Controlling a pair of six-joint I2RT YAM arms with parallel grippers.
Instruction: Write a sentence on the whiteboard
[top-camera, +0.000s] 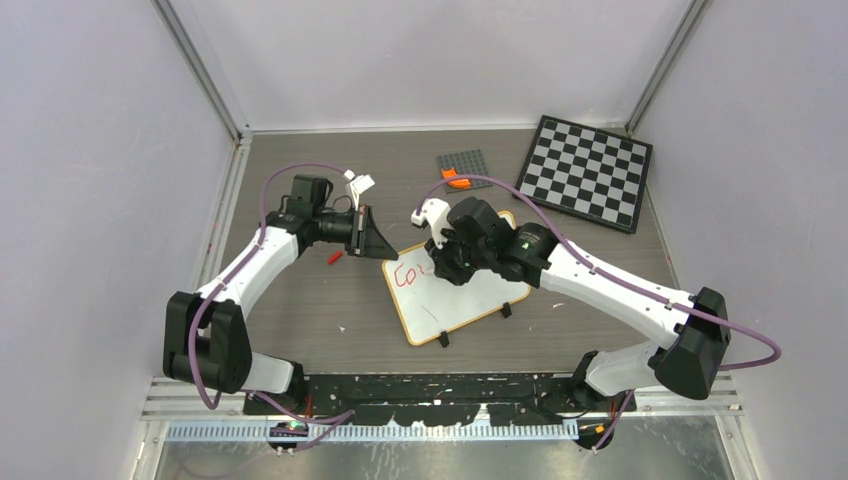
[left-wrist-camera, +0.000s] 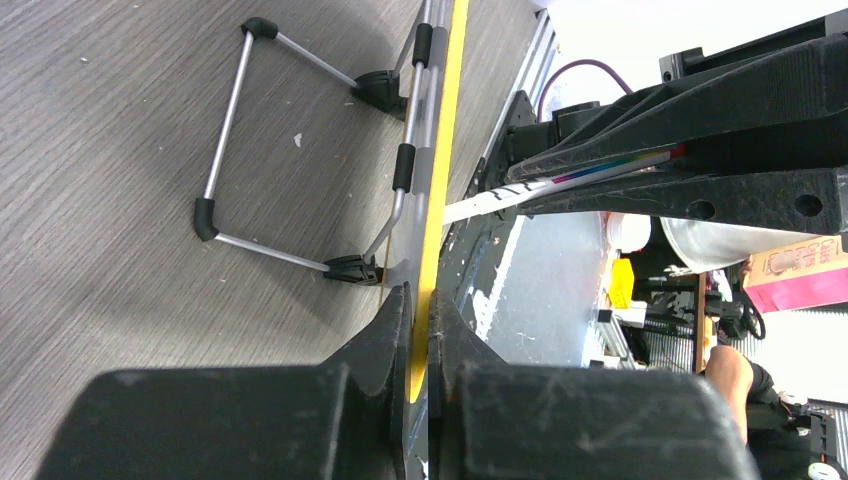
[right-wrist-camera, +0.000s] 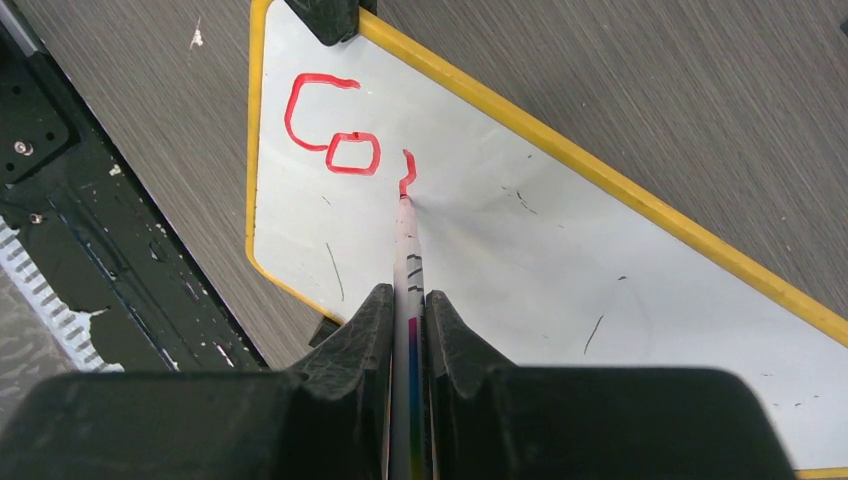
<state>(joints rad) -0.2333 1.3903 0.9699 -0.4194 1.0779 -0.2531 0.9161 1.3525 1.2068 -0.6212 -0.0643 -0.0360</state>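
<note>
We record the grey table top (left-wrist-camera: 100, 150), upper left of the left wrist view, as wood-grain laminate, matt and lightly flecked. The small rectangular whiteboard (right-wrist-camera: 600, 250) has a smooth, semi-gloss white face with faint dark scuffs, edged by a yellow-orange plastic frame. Its thin wire stand (left-wrist-camera: 228, 115) looks like brushed metal rod with black plastic joints. The red marker lettering (right-wrist-camera: 332, 152) is opaque. The white marker (right-wrist-camera: 408, 240) has a glossy plastic barrel. The left gripper (left-wrist-camera: 420, 300) and right gripper (right-wrist-camera: 408, 300) show matt black plastic, finely scratched.

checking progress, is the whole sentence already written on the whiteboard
No: the red lettering on the whiteboard reads only Co plus one partial stroke.
</note>
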